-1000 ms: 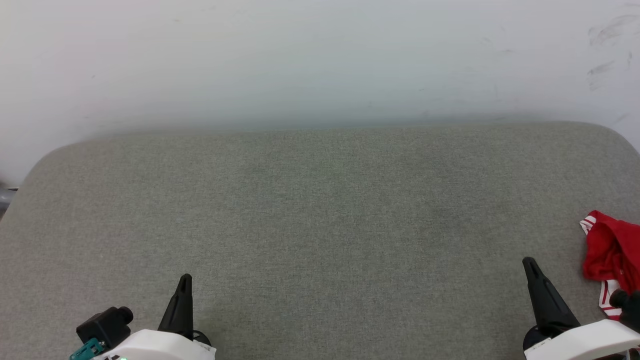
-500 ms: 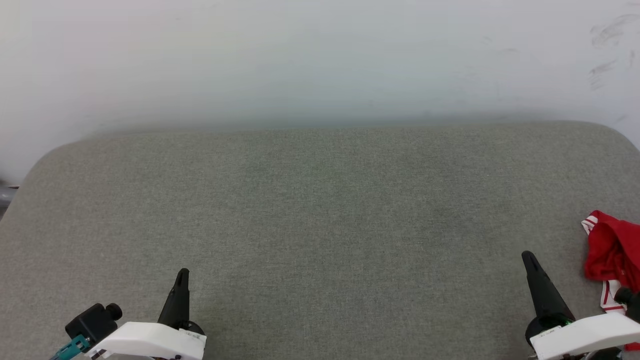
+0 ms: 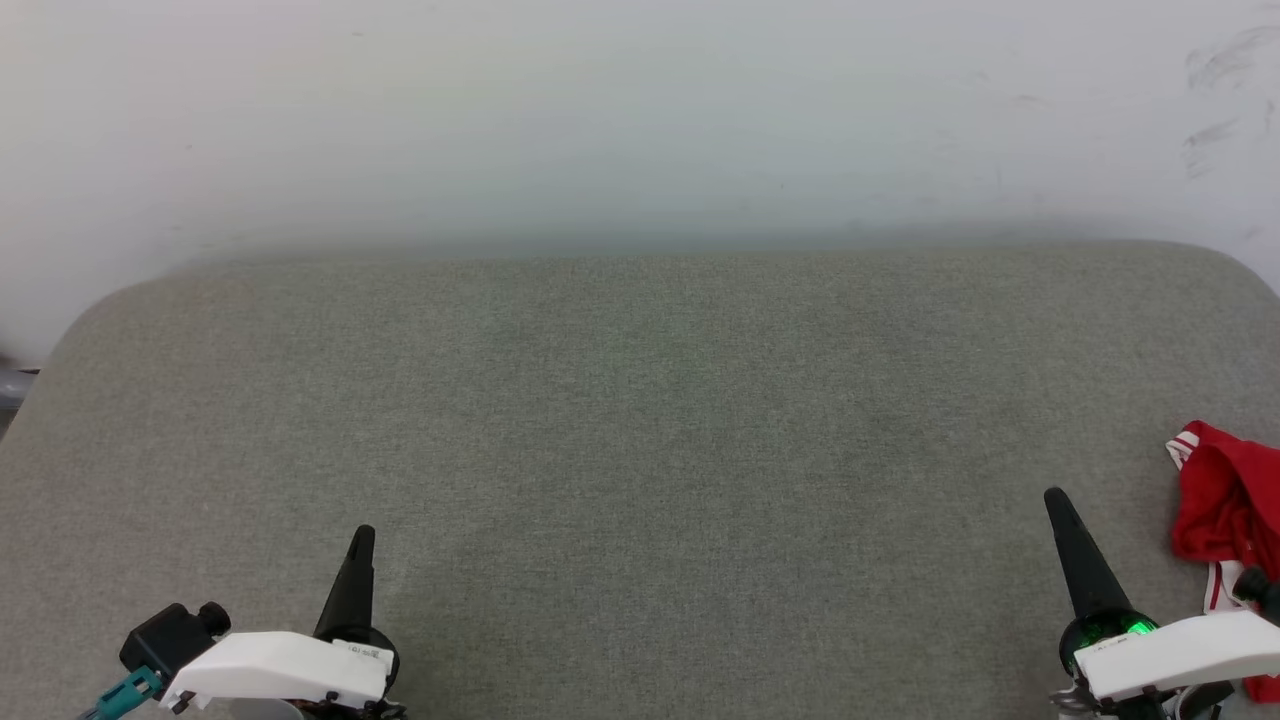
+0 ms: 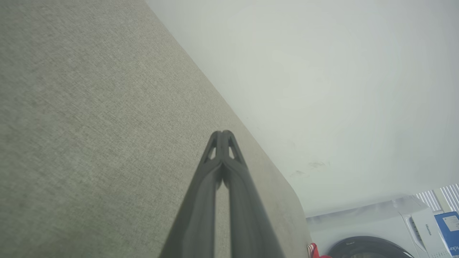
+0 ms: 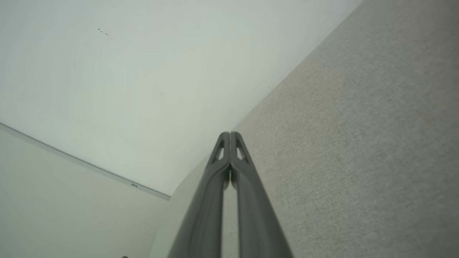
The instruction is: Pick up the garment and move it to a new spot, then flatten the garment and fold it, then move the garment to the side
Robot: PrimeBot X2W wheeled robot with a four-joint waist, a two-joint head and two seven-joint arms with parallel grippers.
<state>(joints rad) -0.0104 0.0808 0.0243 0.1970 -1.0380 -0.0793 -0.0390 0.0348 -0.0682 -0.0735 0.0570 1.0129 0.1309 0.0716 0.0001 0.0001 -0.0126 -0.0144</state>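
The garment (image 3: 1225,500), red with a white red-striped sleeve edge, lies crumpled at the far right edge of the grey padded table (image 3: 640,420) in the head view; a red sliver of the garment (image 4: 313,251) also peeks in at the bottom of the left wrist view. My right gripper (image 3: 1052,500) is shut and empty, its tip a short way left of the garment and apart from it. My left gripper (image 3: 364,535) is shut and empty at the lower left, far from the garment. Each wrist view shows its own fingers pressed together: the left gripper (image 4: 222,133) and the right gripper (image 5: 229,134).
A pale wall (image 3: 640,120) rises right behind the table's far edge. Beyond the table's right end, the left wrist view shows a white washing machine (image 4: 373,233) with a blue box (image 4: 448,229) beside it.
Both grippers have turned and shifted a little while their height stayed about the same. The garment has not moved. Both grippers stayed shut.
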